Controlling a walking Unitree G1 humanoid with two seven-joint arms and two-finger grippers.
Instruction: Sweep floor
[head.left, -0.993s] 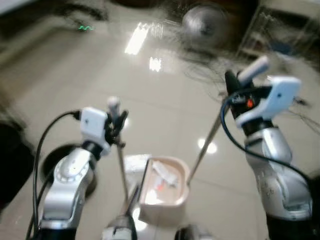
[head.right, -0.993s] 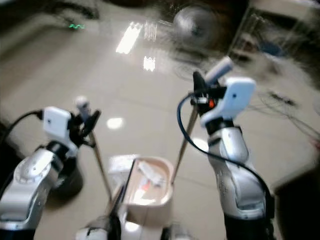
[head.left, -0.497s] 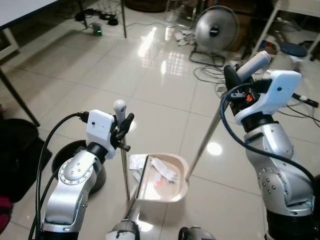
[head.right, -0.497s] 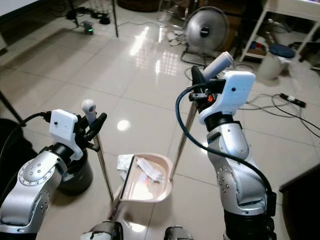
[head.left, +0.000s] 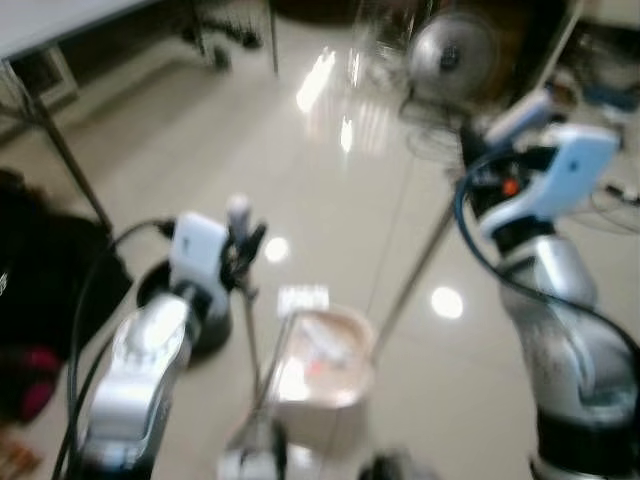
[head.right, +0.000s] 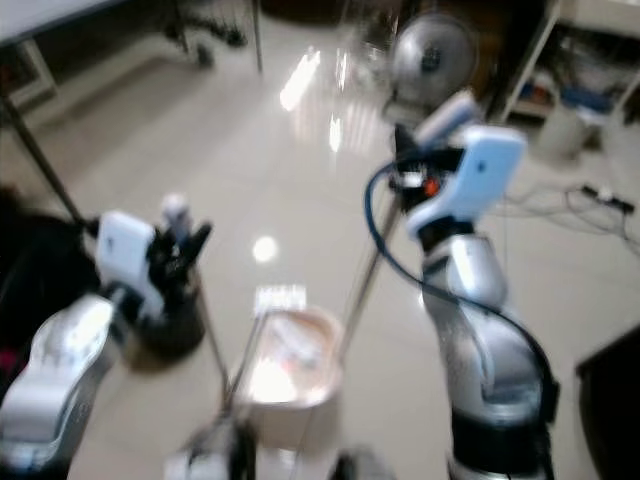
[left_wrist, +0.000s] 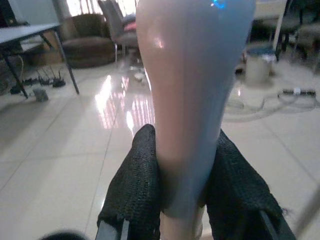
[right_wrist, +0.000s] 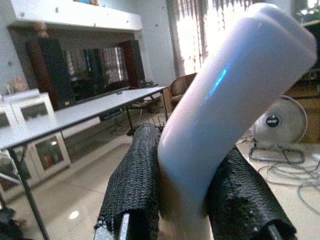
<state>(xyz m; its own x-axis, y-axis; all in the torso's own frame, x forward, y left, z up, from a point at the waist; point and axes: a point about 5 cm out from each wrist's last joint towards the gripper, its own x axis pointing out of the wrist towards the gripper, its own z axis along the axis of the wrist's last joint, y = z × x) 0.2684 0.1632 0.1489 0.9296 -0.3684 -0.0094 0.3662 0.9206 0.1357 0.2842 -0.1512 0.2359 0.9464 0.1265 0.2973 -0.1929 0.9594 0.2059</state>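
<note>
Left gripper (left_wrist: 182, 197): fingers clamped on the pale, rounded plastic broom grip (left_wrist: 192, 90).
Right gripper (right_wrist: 182, 200): closed around the white dustpan handle (right_wrist: 225, 105).
Dustpan: beige pan (head.left: 320, 358) far below both grippers, holding scraps.
Handling: light, rigid, probably slippery; grip high.

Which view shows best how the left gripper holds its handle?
The left wrist view: the left gripper is shut on the pale handle, one black finger pressed to each side. The eye views are blurred; they show the gripper high on a thin pole beside the dustpan, without finger detail.
</note>
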